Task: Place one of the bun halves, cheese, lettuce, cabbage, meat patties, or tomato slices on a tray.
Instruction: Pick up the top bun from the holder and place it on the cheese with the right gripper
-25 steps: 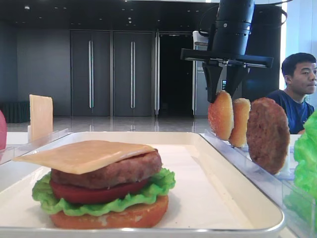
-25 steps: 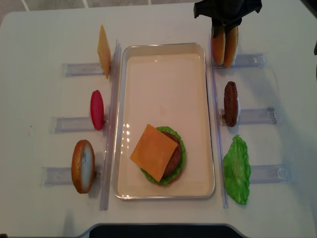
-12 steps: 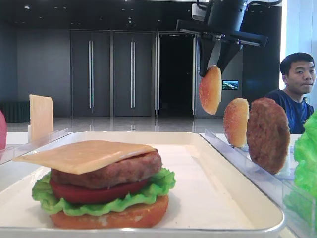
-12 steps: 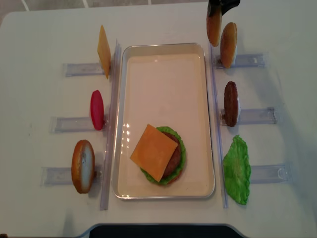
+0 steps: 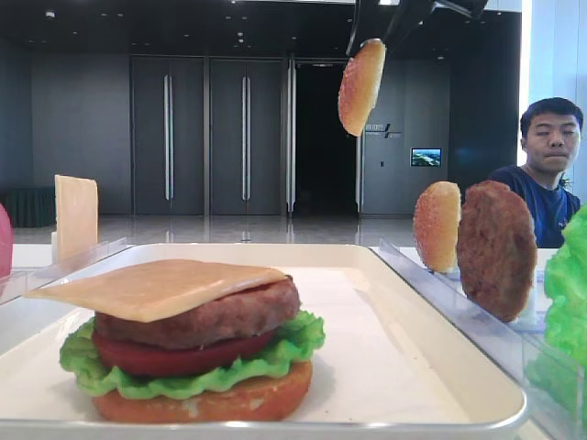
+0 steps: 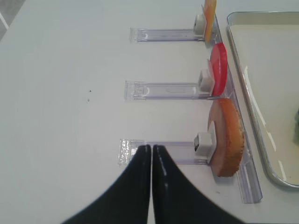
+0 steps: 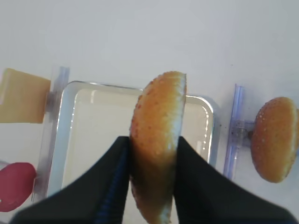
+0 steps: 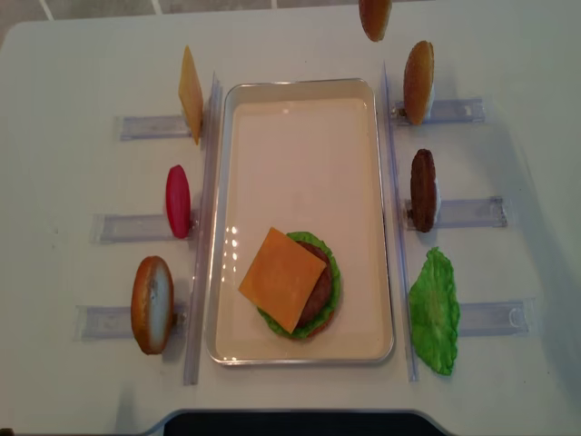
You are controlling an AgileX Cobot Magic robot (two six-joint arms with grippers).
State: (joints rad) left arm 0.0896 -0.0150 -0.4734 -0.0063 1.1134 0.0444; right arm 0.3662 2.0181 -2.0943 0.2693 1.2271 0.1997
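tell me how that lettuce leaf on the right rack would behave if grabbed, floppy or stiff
Likely stiff: the lettuce stands on edge against its rack without drooping. Its frilly rim looks thin, so a pinch there may flex or slip. Probably light, since the slim rack holds it up.

Golden speckled bun half (image 7: 158,140) on edge, aloft above the cream tray's (image 7: 65,140) far end
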